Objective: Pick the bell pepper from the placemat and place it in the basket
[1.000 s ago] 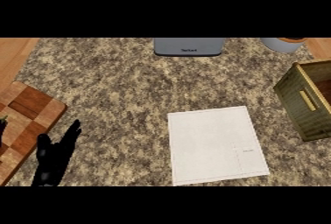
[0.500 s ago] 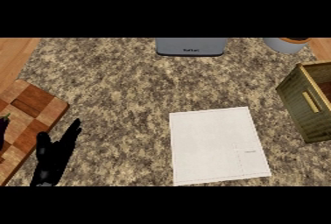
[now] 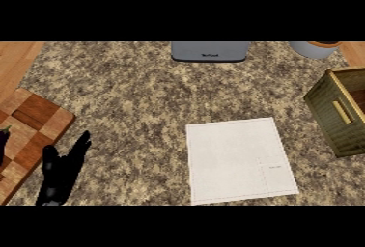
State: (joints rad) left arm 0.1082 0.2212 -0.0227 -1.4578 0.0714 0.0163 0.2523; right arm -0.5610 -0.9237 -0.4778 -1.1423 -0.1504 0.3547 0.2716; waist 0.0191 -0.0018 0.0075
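A speckled stone counter (image 3: 135,91) is carrying a white placemat (image 3: 239,160) near its middle, a checkered wooden board (image 3: 28,130) at the left, a woven basket (image 3: 343,111) at the right, and a grey appliance (image 3: 210,50) and pale pot (image 3: 314,48) along the far edge.

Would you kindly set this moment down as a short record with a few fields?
placemat: white, flat on the counter, nothing on it
bell pepper: not in view
basket: woven, at the right edge, partly cut off
left hand: open, fingers straight, lower left beside the chequered board
right hand: not in view
counter: speckled stone
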